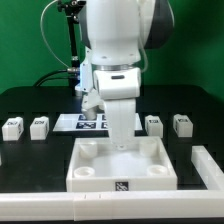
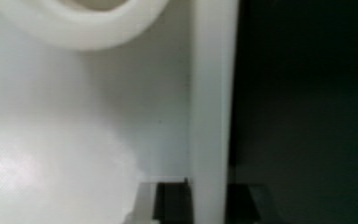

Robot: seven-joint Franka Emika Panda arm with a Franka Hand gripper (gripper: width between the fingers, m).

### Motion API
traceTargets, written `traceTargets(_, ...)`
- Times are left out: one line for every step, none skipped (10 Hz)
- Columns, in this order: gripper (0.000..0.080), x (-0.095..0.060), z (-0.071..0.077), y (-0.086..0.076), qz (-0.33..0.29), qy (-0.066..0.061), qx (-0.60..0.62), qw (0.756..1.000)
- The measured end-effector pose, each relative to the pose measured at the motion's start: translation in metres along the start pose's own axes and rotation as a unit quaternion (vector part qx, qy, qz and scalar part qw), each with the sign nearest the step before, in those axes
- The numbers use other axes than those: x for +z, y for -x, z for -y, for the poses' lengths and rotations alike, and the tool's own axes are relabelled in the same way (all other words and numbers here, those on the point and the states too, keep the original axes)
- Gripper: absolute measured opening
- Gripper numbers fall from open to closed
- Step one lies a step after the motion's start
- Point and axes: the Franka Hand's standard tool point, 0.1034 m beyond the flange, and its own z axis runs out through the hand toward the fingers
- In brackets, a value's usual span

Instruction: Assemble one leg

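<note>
Green wall panels back a black bench.

Count of items on the bench:
- One white arm, coming down at the middle of the scene.
- One large flat white board with raised walls and round corner sockets. The two nearer sockets are plain to see.
- One marker board, lying flat behind the arm.
- Two white rail lengths, one along the bench's near edge and one at the exterior view's right.
- Four legs.

A first leg and a second leg stand side by side at the exterior view's left. A third leg and a fourth leg stand side by side at the exterior view's right. All four sit in one row on the bare bench, level with the marker board. Each is a small white block carrying a black-and-white square tag on the face turned to the camera. None touches the board, and all are well apart from the hand.

The hand is lowered at the far wall of the board, near its middle.

The wrist view is blurred. It shows the board's white floor, part of one round socket and an upright white edge against the dark bench. Dark shapes flank that edge low in the picture. The fingers are spread.
</note>
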Motion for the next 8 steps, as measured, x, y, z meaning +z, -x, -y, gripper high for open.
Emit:
traceTargets(0.0057, 0.000, -0.012, -0.011, -0.005, 0.004, 0.005, 1.000)
traceTargets(0.0057, 0.003, -0.014, -0.022, -0.007, -0.009, 0.001, 1.000)
traceTargets(0.0058, 0.003, -0.014, -0.024, -0.006, -0.022, -0.001, 1.000)
traceTargets(0.0059, 0.003, -0.014, -0.024, -0.005, -0.025, -0.001, 1.000)
traceTargets(0.0059, 0.003, -0.014, -0.027, -0.006, -0.025, 0.001, 1.000)
traceTargets(0.0059, 0.004, -0.014, -0.031, -0.007, -0.020, -0.002, 1.000)
traceTargets(0.0059, 0.004, -0.013, -0.032, -0.008, -0.016, -0.002, 1.000)
traceTargets(0.0060, 0.004, -0.013, -0.031, -0.008, -0.016, -0.002, 1.000)
